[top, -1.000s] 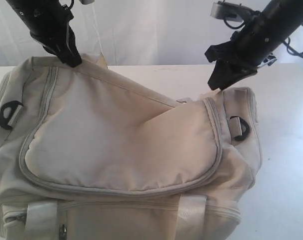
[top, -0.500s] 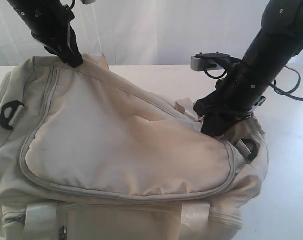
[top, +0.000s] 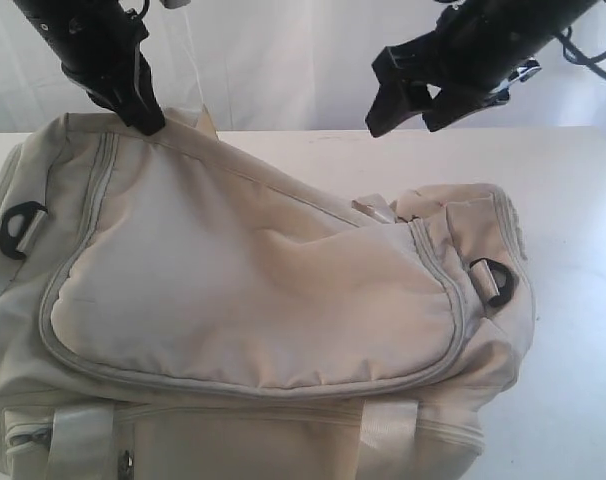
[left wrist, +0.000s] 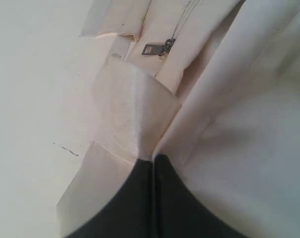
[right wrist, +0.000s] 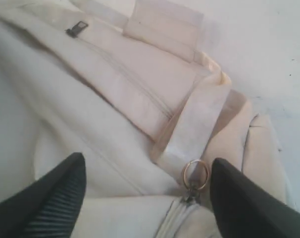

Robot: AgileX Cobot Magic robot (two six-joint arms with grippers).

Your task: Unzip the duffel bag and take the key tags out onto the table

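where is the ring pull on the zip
In the right wrist view, the ring pull lies on the bag at the end of a pale strap, between the fingers of the open right pincer.

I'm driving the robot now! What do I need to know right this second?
Left gripper: shut on the duffel bag, pinching fabric at its far left corner.
Right gripper: open, holding nothing, above the bag's right end. Its wrist view shows a ring zip pull between the fingers.
The bag lies on the table. Its flap looks zipped shut. The key tags are not in sight.
Done: nothing yet.
Left to do: unzip the bag, then take the tags out onto the table.
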